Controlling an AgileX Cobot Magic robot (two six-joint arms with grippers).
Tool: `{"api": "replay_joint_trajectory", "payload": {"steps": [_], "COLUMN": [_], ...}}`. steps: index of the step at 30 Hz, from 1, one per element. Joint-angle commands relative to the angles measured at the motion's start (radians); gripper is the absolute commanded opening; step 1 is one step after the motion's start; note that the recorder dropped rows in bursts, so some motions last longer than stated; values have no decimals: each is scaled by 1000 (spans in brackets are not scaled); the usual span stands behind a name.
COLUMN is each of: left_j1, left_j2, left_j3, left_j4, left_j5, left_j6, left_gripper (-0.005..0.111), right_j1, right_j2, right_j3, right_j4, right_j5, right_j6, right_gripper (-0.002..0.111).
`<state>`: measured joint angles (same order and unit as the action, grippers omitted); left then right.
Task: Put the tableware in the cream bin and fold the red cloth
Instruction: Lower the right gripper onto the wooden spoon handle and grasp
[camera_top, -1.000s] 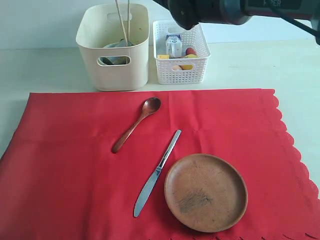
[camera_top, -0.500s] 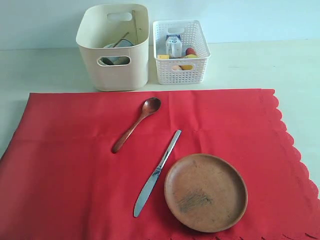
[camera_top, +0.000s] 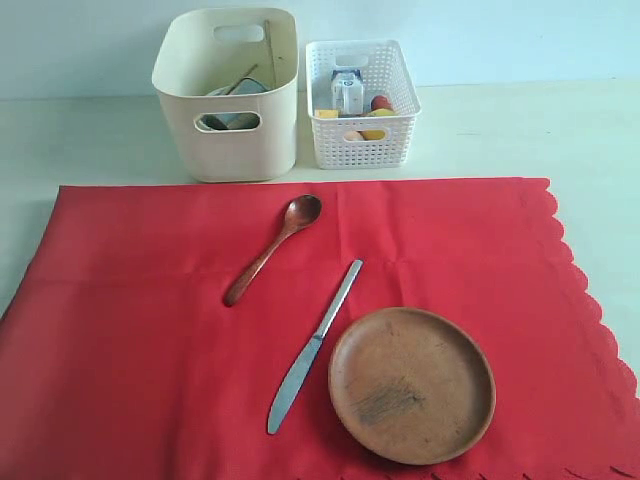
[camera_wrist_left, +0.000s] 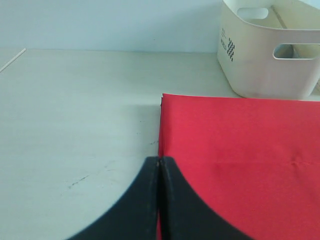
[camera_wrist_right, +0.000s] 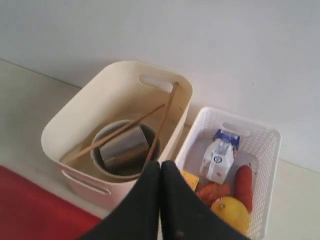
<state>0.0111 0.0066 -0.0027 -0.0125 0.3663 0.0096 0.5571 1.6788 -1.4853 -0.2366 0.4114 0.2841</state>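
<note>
On red cloth (camera_top: 130, 330): spoon (camera_top: 272, 250), knife (camera_top: 310, 350), plate (camera_top: 412, 384) | left tool (camera_wrist_left: 159, 162) closed | right tool (camera_wrist_right: 160, 164) closed

Exterior camera looks down across the red cloth (camera_top: 150, 350) toward the cream bin (camera_top: 228, 155); left wrist sits low at the cloth's edge, right wrist looks at the bin from a distance; all three share that bin.

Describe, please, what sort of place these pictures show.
Probably a staged dining-table setup rather than a real kitchen: a large red scalloped cloth covers a pale tabletop, a round brown wooden plate and metal table knife lie on it, and a tall cream plastic bin stands behind.
</note>
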Motion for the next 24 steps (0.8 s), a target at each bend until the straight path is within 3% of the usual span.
{"api": "replay_joint_trajectory", "payload": {"steps": [1, 10, 19, 24], "left_j1": [2, 2, 2, 2], "left_j2": [-7, -7, -7, -7], "left_j3": [3, 3, 3, 3], "left_j4": [2, 2, 2, 2], "left_j5": [-13, -13, -13, -13], "left_j6": [1, 1, 1, 1], "left_gripper": [0, 0, 0, 0], "right_j1": [1, 10, 141, 152], "right_j2": [-61, 40, 229, 347], "right_j3": [118, 191, 177, 84], "right_j4": [43, 343, 341, 341], "right_j5": [7, 152, 84, 143], "right_j6": [27, 24, 24, 24], "right_gripper": [0, 3, 39, 54]}}
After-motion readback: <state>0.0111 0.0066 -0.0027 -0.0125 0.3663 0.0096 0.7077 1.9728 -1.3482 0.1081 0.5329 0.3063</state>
